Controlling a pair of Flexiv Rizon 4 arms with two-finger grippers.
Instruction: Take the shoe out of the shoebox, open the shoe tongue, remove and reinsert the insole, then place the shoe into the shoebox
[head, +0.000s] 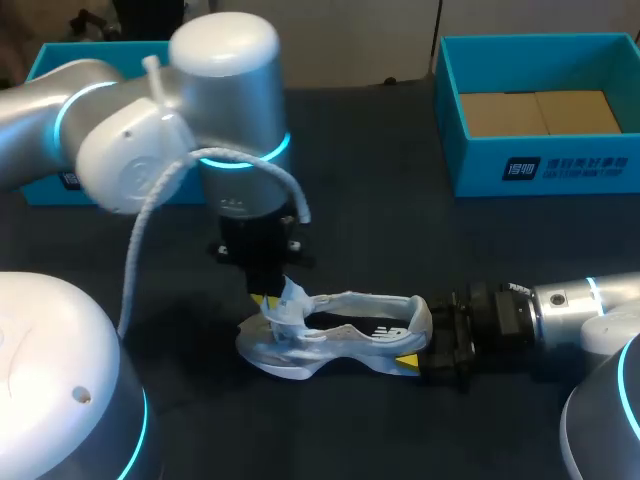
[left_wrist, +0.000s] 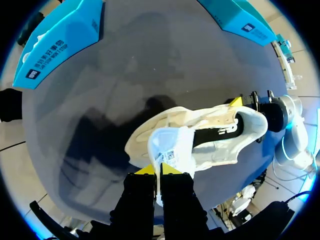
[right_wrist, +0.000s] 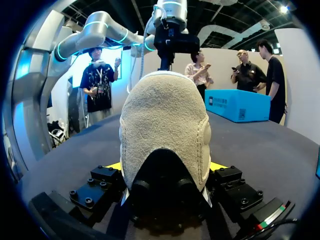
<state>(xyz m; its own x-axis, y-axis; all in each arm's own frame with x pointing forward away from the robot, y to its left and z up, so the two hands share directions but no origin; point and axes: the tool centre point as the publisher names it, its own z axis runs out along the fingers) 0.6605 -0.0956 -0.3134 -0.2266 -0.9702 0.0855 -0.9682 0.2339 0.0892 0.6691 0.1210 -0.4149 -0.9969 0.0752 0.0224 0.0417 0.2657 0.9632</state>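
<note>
– Yellow tips on the left pincer (left_wrist: 159, 170) look pressed together. On what?

– On the tongue (left_wrist: 170, 150) of the shoe (head: 340, 335). The pincer comes down from above and has the tongue's free end nipped between both tips, with the label side showing in its wrist view. I'd judge the step in hand is opening the tongue, so the mouth gapes wide enough for the insole.

– And the right pincer (right_wrist: 166, 166)?

– Clamped on the heel (right_wrist: 164, 125), one tip on each side, coming in low along the counter (head: 380, 200). My guess is that it's there as an anchor. If you pull the tongue with nothing holding the back, the whole shoe would likely lift or slide.

– So the shoe is out of the box.

– Yes. It lies on the counter between the two arms, toe toward the left arm and heel toward the right. The shoebox (head: 540, 165) stands well apart at the far right, open, with only brown cardboard (head: 535, 112) showing inside. A second blue box (head: 50, 60) sits at the far left, partly behind the left arm.

– Is the insole in?

– Yes. The opening is dark, and there's a white logo on the insole inside it.
</note>
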